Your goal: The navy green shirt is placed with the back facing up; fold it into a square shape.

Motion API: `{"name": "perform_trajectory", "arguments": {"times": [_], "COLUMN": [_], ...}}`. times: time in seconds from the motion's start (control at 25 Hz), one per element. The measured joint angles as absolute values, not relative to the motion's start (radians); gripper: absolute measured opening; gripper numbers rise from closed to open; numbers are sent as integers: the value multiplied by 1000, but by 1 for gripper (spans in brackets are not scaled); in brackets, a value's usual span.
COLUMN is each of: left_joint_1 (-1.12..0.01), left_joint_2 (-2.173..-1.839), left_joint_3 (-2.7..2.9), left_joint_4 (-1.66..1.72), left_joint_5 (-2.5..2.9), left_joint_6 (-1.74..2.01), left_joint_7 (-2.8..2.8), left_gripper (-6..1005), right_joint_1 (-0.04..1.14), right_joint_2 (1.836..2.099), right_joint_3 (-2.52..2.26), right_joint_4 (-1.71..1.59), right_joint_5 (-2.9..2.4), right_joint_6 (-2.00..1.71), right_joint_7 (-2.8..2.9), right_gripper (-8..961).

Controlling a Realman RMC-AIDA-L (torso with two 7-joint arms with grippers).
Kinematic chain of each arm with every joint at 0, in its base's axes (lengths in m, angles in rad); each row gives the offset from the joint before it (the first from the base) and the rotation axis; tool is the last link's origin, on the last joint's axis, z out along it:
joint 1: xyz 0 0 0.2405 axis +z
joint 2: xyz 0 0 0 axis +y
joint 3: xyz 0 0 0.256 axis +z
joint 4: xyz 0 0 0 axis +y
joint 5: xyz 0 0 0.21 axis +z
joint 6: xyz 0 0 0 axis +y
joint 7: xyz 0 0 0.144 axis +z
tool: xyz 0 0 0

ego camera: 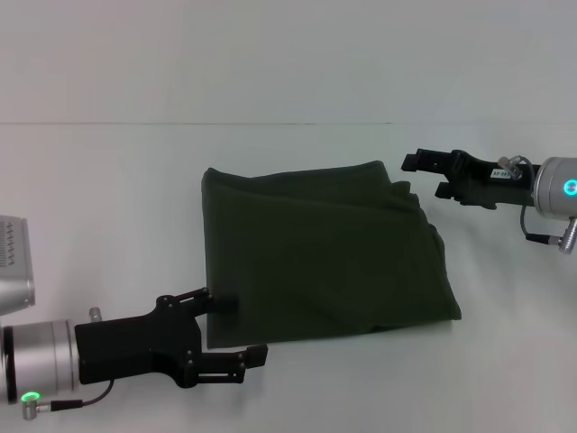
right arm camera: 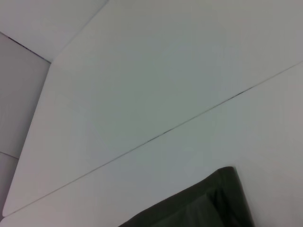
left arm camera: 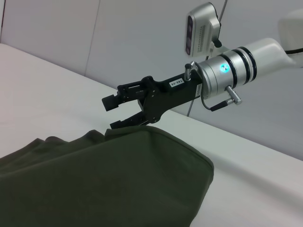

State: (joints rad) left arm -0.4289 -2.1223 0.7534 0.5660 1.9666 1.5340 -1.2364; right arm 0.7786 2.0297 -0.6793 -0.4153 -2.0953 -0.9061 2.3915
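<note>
- A plain white desk (ego camera: 108, 198) filled the scene, with a pale wall behind it.
- The left end effector (ego camera: 236, 329) sat at the near left corner of the shirt, fingers spread apart; one fingertip lay at the cloth's edge, but nothing was clamped.
- The navy green shirt (ego camera: 315, 253) lay mid-desk, folded into a rough square, plain side up, with a few layered edges showing on its right side.
- The right end effector (ego camera: 424, 176) hung just beyond the shirt's far right corner, fingers parted and holding nothing; the left wrist view showed it (left arm camera: 113, 112) just above the fabric (left arm camera: 109, 179).
</note>
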Motion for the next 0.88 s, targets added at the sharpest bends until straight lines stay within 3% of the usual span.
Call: {"name": "perform_trajectory", "arguments": {"times": [0.88], "left_joint_1": [-431], "left_joint_2": [-2124], "left_joint_3": [752], "left_joint_4": [566], "left_joint_5": [1964], "left_joint_6": [1533], "left_joint_7": [-1238], "left_gripper": [921], "right_joint_1": [790], "right_joint_2": [2034], "right_joint_3": [-683], "right_joint_4": [-389], "right_joint_5": [-2020], "right_joint_6": [-894], "right_joint_7": [2391], "right_gripper": [863]}}
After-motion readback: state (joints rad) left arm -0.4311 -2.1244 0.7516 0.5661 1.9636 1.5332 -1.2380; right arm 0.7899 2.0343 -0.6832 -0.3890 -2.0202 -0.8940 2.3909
